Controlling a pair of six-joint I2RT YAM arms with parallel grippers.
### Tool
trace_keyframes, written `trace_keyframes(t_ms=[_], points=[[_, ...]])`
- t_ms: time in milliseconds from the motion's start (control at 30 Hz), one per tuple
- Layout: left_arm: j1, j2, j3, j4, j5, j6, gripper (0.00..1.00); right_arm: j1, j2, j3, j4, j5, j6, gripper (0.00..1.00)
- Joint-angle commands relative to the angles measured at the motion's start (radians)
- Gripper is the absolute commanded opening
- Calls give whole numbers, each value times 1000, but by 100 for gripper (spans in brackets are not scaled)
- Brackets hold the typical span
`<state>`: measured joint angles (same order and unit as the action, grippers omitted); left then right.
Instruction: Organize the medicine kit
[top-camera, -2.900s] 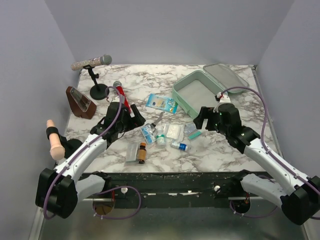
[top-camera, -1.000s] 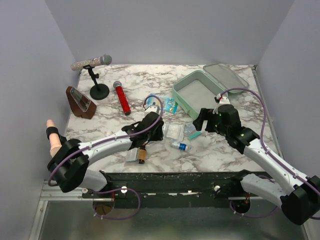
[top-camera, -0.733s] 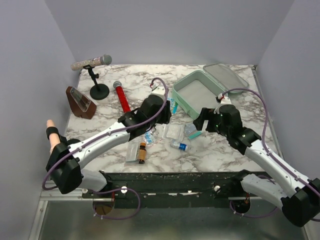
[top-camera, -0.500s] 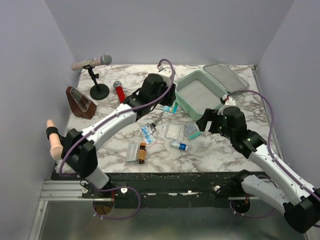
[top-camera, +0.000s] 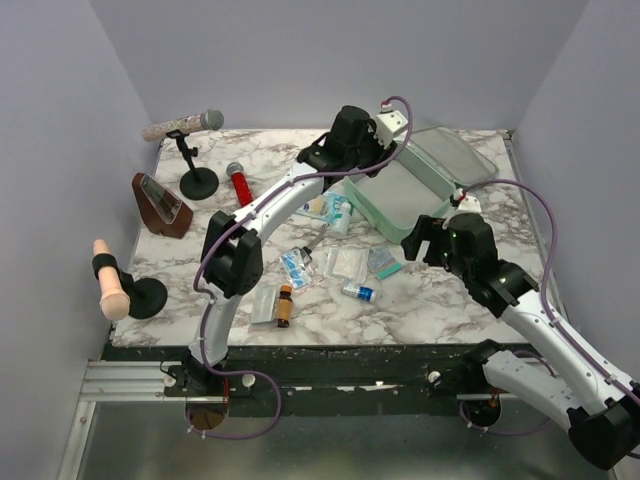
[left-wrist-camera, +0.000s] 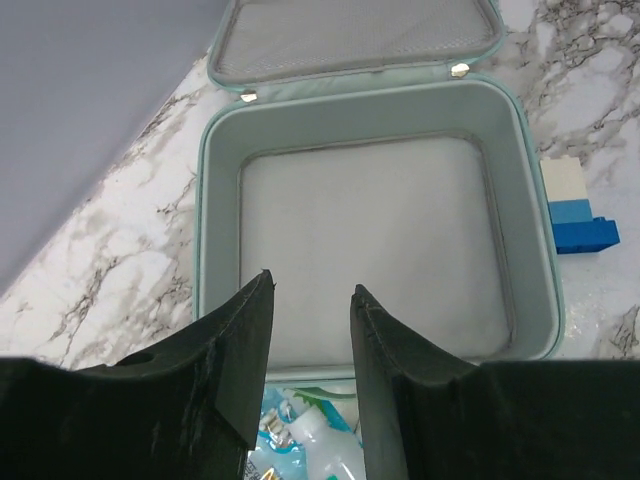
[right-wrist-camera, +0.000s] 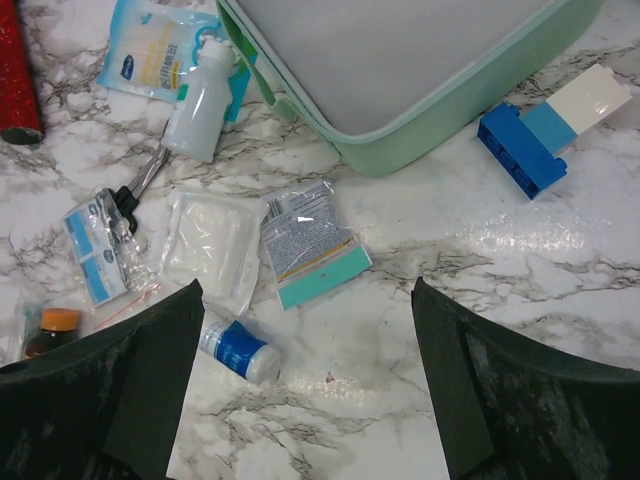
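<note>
The medicine kit (top-camera: 372, 212) is a mint-green case lying open at the far right, its lid (top-camera: 452, 150) folded back and its tray holding nothing. My left gripper (top-camera: 350, 165) hangs high over the tray's near wall (left-wrist-camera: 222, 210), partly open (left-wrist-camera: 311, 283) with nothing between the fingers. Below it a white bottle (top-camera: 340, 214) lies on a blue packet (top-camera: 318, 205) just outside the case; the same bottle (right-wrist-camera: 198, 100) shows in the right wrist view. My right gripper (top-camera: 425, 235) stands wide open (right-wrist-camera: 306, 285) above bare marble next to the case wall (right-wrist-camera: 430, 135).
Loose on the marble lie a gauze packet (right-wrist-camera: 210, 245), a teal-edged packet (right-wrist-camera: 310, 245), a blue-label vial (right-wrist-camera: 238, 350) and a brown bottle (top-camera: 284, 305). A blue-and-white brick (right-wrist-camera: 545, 135) sits by the case. At the left are a red microphone (top-camera: 240, 185), a microphone stand (top-camera: 195, 150) and a brown wedge (top-camera: 160, 205).
My left arm swung from the near left out over the open case. The white bottle went from the middle cluster to the blue packet beside the case. The right arm drew back slightly.
</note>
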<state>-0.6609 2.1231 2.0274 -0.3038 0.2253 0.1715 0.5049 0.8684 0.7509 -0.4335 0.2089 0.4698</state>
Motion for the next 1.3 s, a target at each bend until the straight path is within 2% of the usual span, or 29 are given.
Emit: trace_keyframes(t_ms=[0,133,233,333,433,467,633,800,900,1000,1267], points=[[27,-1,29,-42,2,5,48,6,-48,-16,-33,30,1,93],[50,-188,-270,194,-27,-136,55,6,-29,-27,-5,3,0,93],[52,-333,-464,320,-116,-251,61,6,1,-30,25,-49,10,92],[53,-380,-510,222,-211,-334,72,6,27,-21,39,-77,18,92],[55,-326,-442,-2,-254,-308,79,6,27,-15,44,-75,12,92],[57,-307,-421,-68,-264,-294,99,6,23,-15,44,-72,9,92],[67,-290,-499,-84,-179,-276,99,6,-9,-31,38,-51,6,93],[66,-235,-484,-142,-109,-250,99,6,-37,-41,12,-46,4,92],[67,-212,-498,-150,-63,-257,92,6,-52,-48,3,-39,1,93],[64,-196,-518,-129,-26,-274,90,6,-62,-53,1,-40,1,93],[-3,-126,-523,-92,-26,-280,89,6,-49,-56,-5,-39,4,93]])
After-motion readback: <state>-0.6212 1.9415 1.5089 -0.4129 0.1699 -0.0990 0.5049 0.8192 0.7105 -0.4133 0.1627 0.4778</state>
